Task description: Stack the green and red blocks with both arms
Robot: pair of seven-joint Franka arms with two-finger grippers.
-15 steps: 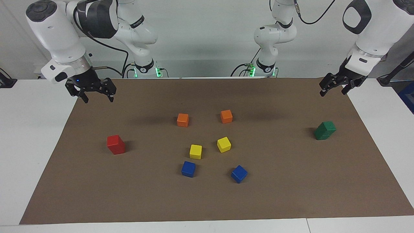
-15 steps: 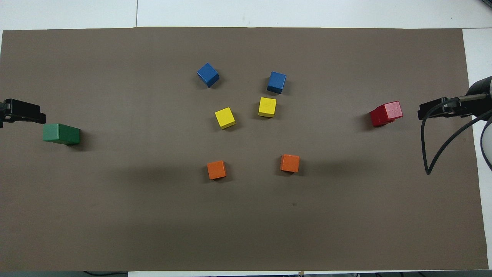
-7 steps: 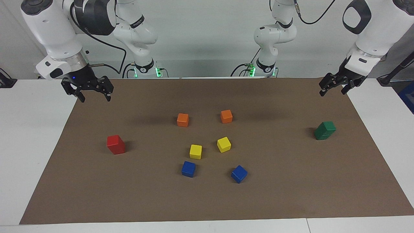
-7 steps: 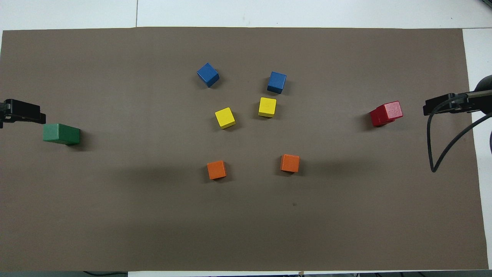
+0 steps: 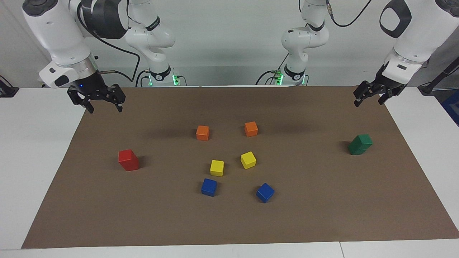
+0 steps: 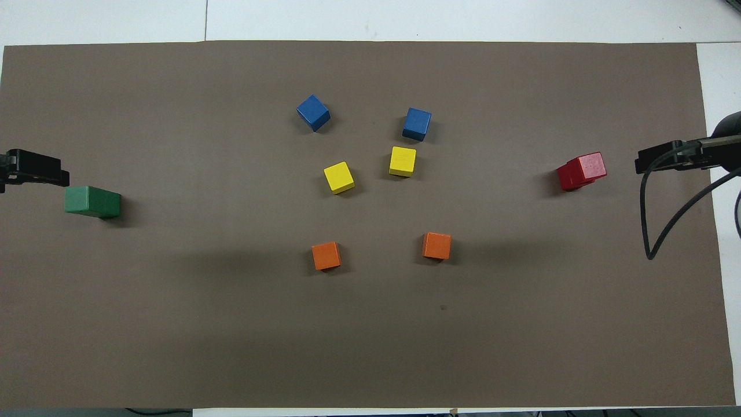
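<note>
Facing view: left claw (image 5: 369,98) and right claw (image 5: 102,105) both apart, empty, raised; green stack (image 5: 360,144) and red stack (image 5: 128,160) complete.

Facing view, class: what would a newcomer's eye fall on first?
A red two-block stack stands toward the right arm's end of the brown mat, a green stack toward the left arm's. Between them lie loose orange, yellow and blue cubes.

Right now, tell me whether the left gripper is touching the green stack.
Apart. The facing view shows the left gripper raised, bare mat between it and the green stack.
</note>
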